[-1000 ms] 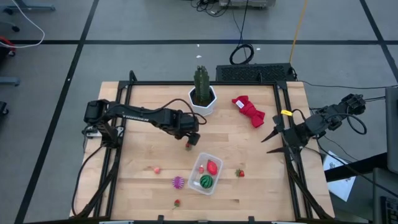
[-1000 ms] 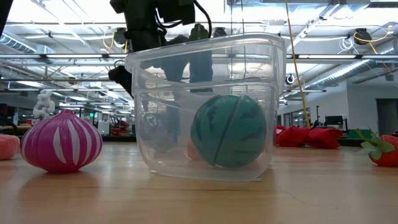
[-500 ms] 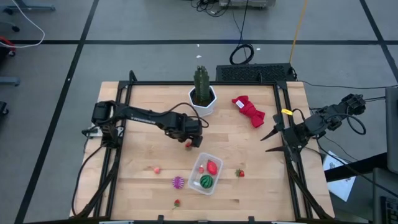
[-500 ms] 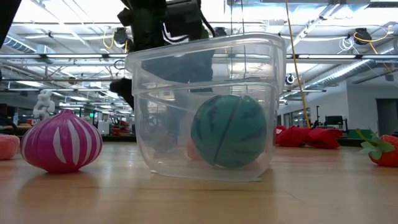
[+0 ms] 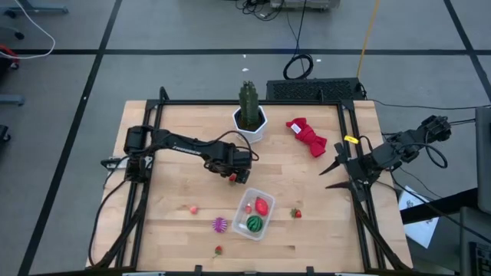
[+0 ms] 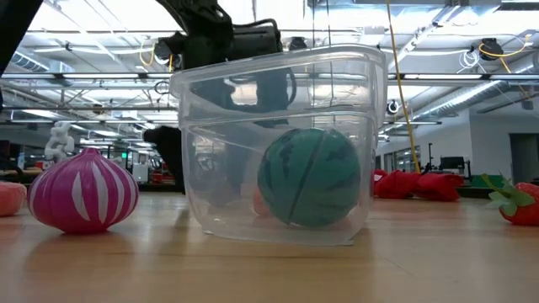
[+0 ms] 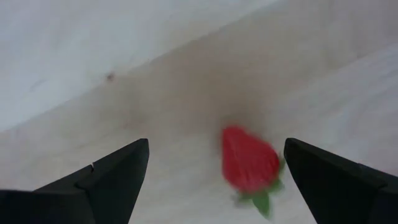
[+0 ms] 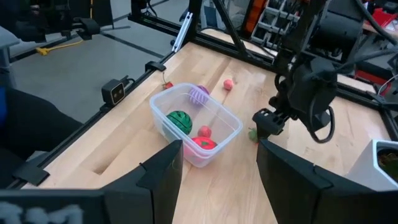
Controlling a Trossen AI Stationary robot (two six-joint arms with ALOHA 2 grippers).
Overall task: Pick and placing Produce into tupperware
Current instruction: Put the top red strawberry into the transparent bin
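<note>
The clear tupperware (image 5: pixel 255 212) stands near the table's near edge and holds the green striped ball (image 5: pixel 254 223) and the larger red piece (image 5: pixel 261 205). My left gripper (image 5: pixel 235 174) is open, low over the table just on the far-left side of the tupperware. A small red strawberry (image 7: pixel 249 164) lies on the wood between its fingers, untouched. Lying on the table are the purple spiky piece (image 5: pixel 220 225), a pink bit (image 5: pixel 194 208), a red bit (image 5: pixel 219 249) and a second strawberry (image 5: pixel 295 213). My right gripper (image 5: pixel 331 175) waits open at the table's right edge.
A green cactus in a white hexagonal pot (image 5: pixel 249 116) stands at the far edge, just beyond my left arm. A red cloth bundle (image 5: pixel 307 136) lies far right. Black frame rails (image 5: pixel 146 176) run along both sides. A strawberry lies between the tupperware and the right rail.
My left gripper has come down toward the table and shifted slightly toward the right, with the arm stretching out behind it. In the low view it now shows lower behind the tupperware. The right arm and the produce have stayed put.
</note>
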